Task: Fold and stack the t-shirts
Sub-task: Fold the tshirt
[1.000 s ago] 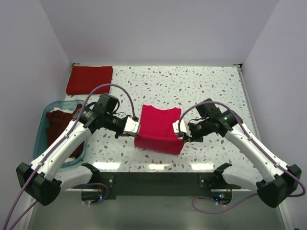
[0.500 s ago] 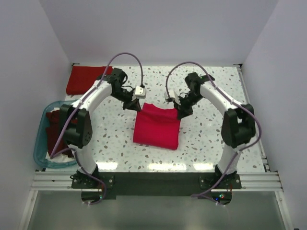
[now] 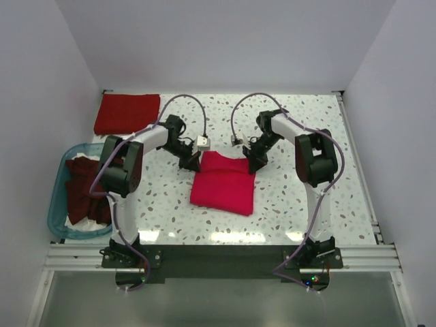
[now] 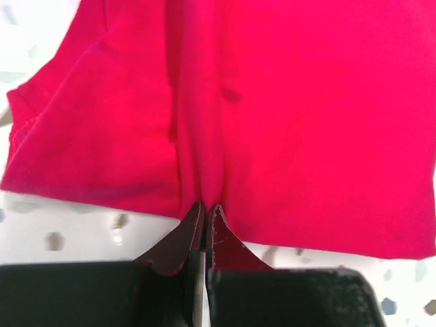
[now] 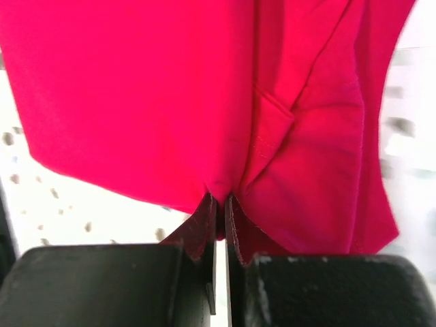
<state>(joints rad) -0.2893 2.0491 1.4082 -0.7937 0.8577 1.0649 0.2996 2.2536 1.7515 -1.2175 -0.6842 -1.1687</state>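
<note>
My left gripper (image 4: 204, 208) and right gripper (image 5: 219, 199) are each pinched tight on a far corner of the bright red shirt (image 3: 221, 191) lying in the middle of the table (image 3: 272, 112), so I should let go of both corners together, evenly, so the fold lands straight.

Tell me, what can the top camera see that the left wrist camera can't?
Only the top view shows the right gripper, the folded dark red shirt at the back left, and the blue tub with darker shirts in it. Both views show the left gripper shut on the edge of the bright pink-red shirt. Both show that shirt on the speckled table.
</note>
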